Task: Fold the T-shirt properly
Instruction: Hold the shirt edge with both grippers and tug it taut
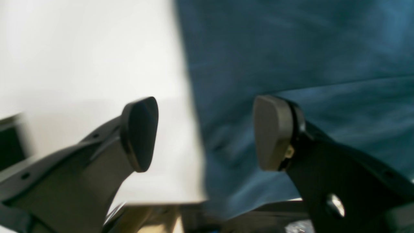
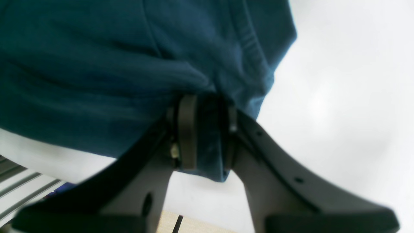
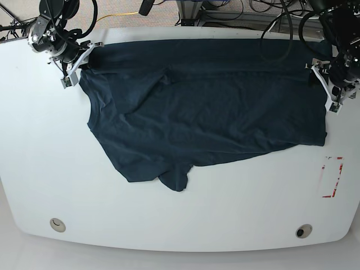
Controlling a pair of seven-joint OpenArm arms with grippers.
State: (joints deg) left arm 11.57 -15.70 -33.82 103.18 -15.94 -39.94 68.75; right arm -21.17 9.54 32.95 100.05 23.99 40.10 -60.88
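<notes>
- The right claw (image 2: pixel 207 136) is pinched shut on a bunched fold of the T-shirt (image 3: pixel 208 112), at the far corner on the base view's left, its arm reaching in from beyond the white surface (image 3: pixel 45 169).
- The left claw (image 1: pixel 207 132) stands wide apart and holds nothing; one pad hangs over bare surface, the other over blue cloth, straddling the shirt's edge.
- In the base view that arm sits at the far corner on the right, just beside the shirt's side edge.
- The shirt lies spread on the surface, its long axis running left to right across the base view, its far edge along the surface's far side.
- Its near edge slants, with a loose flap trailing toward the camera left of centre.
- Creases cross the cloth.
</notes>
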